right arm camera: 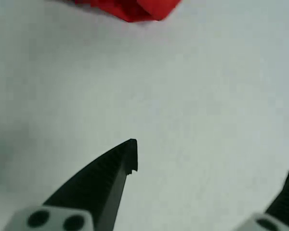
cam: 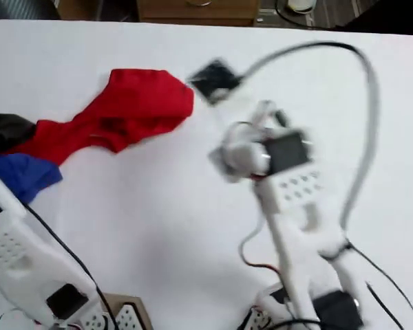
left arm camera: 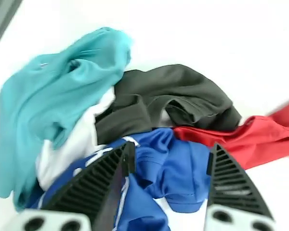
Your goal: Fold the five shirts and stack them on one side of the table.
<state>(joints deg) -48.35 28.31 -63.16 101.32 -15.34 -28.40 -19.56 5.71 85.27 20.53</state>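
Three shirts, high view: red shirt is lying with its long axis running from upper centre down to the left edge, meeting black shirt and blue shirt; right arm is sitting right of it, nearer its free end.
Left wrist view: left gripper is gaping open just above the blue shirt, teal shirt and white shirt heaped beside it.
Right wrist view: right gripper is hanging open over the table, red shirt lying ahead, apart.

Red shirt, teal shirt, dk grey shirt: soft matt cloth, creased. Blue shirt: smoother, slight sheen. Table: smooth matt white. Left gripper, right gripper: ribbed black plastic fingers, white matt plastic mounts.
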